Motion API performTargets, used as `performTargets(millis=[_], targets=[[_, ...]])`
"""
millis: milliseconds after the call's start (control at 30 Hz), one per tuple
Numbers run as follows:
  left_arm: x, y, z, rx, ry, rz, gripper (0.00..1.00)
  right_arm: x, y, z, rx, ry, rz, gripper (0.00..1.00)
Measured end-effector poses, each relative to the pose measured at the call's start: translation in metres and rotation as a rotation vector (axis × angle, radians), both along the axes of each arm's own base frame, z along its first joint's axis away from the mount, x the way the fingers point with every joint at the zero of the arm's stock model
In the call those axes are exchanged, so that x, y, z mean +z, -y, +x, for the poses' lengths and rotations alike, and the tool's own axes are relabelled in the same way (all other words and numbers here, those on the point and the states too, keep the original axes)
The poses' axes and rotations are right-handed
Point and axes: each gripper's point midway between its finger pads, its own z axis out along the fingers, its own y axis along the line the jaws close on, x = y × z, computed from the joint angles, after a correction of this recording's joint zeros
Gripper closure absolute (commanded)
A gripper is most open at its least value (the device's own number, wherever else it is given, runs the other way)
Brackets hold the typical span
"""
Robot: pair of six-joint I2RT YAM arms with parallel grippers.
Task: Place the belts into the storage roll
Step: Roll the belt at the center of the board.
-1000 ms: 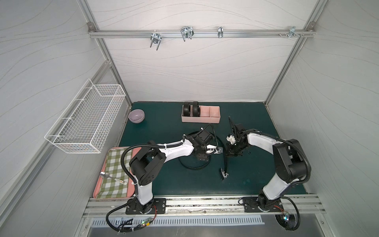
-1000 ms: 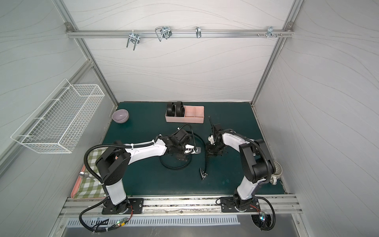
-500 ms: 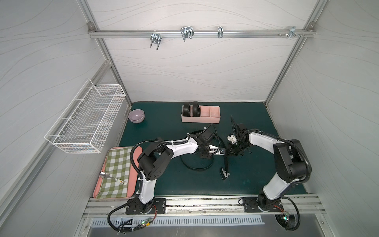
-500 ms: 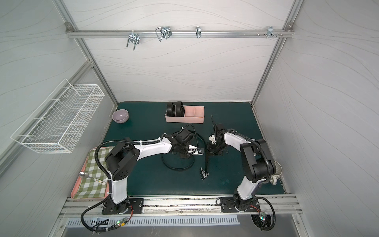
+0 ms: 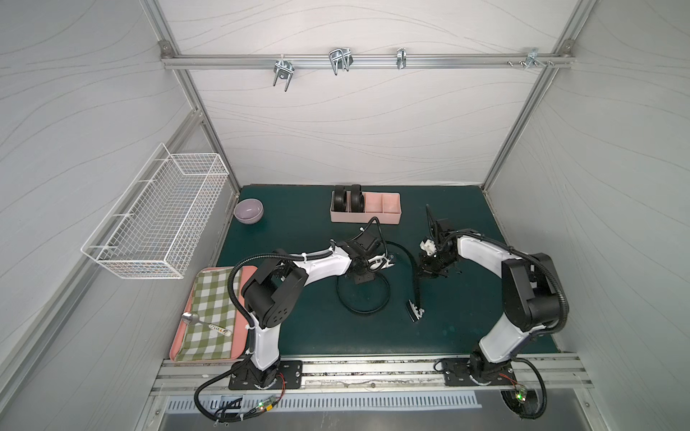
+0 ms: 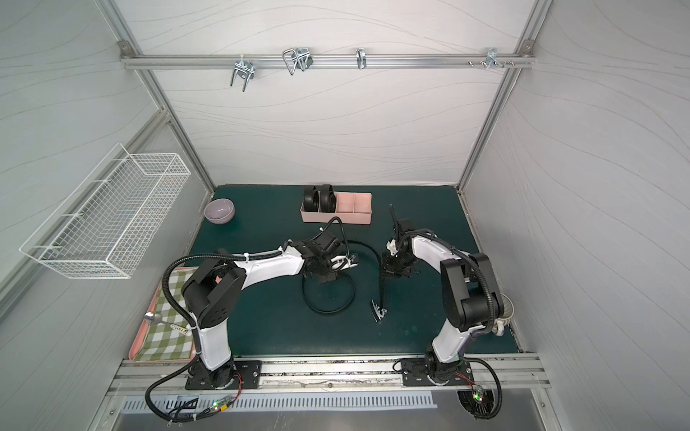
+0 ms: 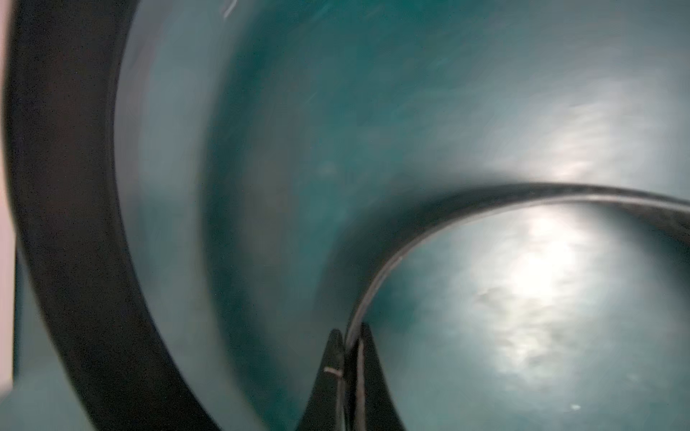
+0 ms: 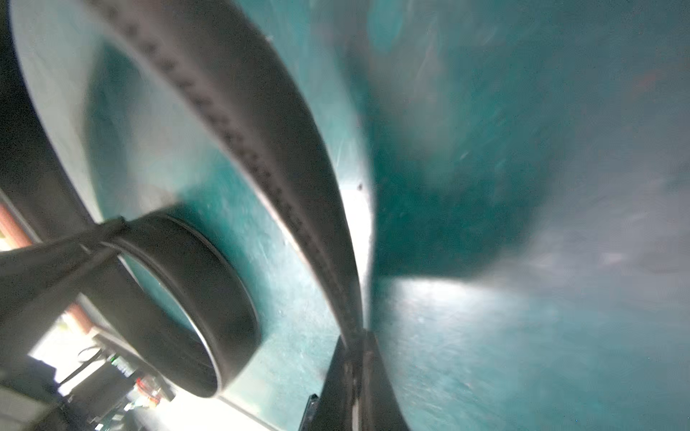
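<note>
Left wrist view: the left gripper (image 7: 349,330) is pinched tight on the loose belt (image 7: 466,192); the right gripper (image 8: 354,337) clamps the same belt; in both top views it curls on the green mat (image 5: 317,336) between the arms, apart from the storage roll (image 5: 388,221); 2 coiled belts (image 5: 348,197) fill 2 adjoining end compartments.

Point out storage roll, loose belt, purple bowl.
storage roll (image 5: 373,218), in a top view, front wall.
loose belt (image 5: 413,319), in a top view, buckle end.
purple bowl (image 5: 249,211), in a top view, inner bottom.
</note>
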Motion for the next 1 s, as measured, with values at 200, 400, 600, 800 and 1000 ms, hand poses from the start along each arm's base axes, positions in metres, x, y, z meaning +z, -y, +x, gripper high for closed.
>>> performTargets(millis=[200, 400, 600, 800, 1000], targets=[[0.0, -0.027, 0.007, 0.277, -0.009, 0.018, 1.0, 0.012, 0.009, -0.004, 0.005, 0.034, -0.043, 0.85], [0.0, -0.03, 0.004, 0.396, -0.039, -0.014, 1.0, 0.006, 0.011, -0.025, 0.024, 0.005, -0.044, 0.51], [0.0, -0.036, -0.003, 0.458, -0.078, 0.001, 1.0, 0.055, -0.02, -0.037, 0.085, 0.191, 0.039, 0.36], [0.005, -0.038, -0.007, 0.545, -0.122, -0.006, 1.0, 0.06, -0.071, -0.041, 0.177, 0.213, 0.092, 0.37], [-0.003, -0.035, -0.013, 0.62, -0.164, -0.018, 1.0, 0.021, -0.103, -0.037, 0.227, 0.148, 0.039, 0.42]])
